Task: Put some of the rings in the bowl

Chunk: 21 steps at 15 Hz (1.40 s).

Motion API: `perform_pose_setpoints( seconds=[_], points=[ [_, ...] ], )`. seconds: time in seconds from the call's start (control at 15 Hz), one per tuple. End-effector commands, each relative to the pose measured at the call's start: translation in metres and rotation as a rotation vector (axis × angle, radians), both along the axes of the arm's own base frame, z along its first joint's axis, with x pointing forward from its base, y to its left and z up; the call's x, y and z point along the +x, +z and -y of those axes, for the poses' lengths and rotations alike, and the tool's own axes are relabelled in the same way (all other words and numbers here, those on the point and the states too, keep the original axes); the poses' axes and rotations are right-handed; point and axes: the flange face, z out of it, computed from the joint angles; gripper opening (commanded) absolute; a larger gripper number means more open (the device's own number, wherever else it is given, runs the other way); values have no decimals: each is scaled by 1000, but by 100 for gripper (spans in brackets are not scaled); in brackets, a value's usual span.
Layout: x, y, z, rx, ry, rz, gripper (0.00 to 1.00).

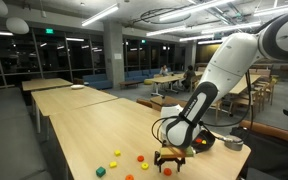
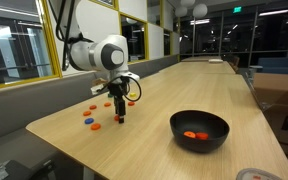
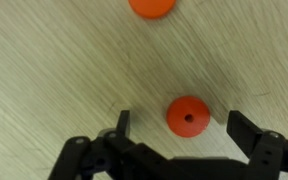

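Black bowl (image 2: 210,146), wide rim, sits upright w/ a couple of orange rings (image 2: 194,135) in its bottom. Other rings (image 2: 92,122), orange/red, lie flat, scattered, well apart from it. Wrist view: one orange ring (image 3: 188,116), small centre hole.

Long pale wooden tables (image 1: 79,120), ceiling strip lights (image 1: 100,15), dark windows (image 1: 9,60), grey column (image 1: 114,55), glass-walled rooms (image 2: 24,45).

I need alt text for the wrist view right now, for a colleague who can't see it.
The open gripper hangs over a wooden table, with a red ring lying between its fingers and touching neither. A second, orange ring is cut off by the top edge.
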Motion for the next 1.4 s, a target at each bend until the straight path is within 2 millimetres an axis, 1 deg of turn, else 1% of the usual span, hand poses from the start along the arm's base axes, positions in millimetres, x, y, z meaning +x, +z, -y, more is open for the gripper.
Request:
perform_pose_setpoints(
  seconds=[0.0,0.07,0.13,0.47,0.6,0.67,0.8,0.93,1.07,1.33],
  points=[
    [8,4,1,-3,-1,19,74],
    [8,4,1,-4,-1,20,68],
    [8,5,1,-4,-1,22,58],
    [11,10,0,-1,0,31,20],
    [11,13,1,0,0,34,23],
    [10,15,3,-2,-2,36,23],
    [9,22,11,-3,-19,50,23],
    [7,33,28,-6,-47,74,23],
    [4,47,50,-13,-79,99,23],
    [-7,76,107,-42,-157,143,23]
  ],
)
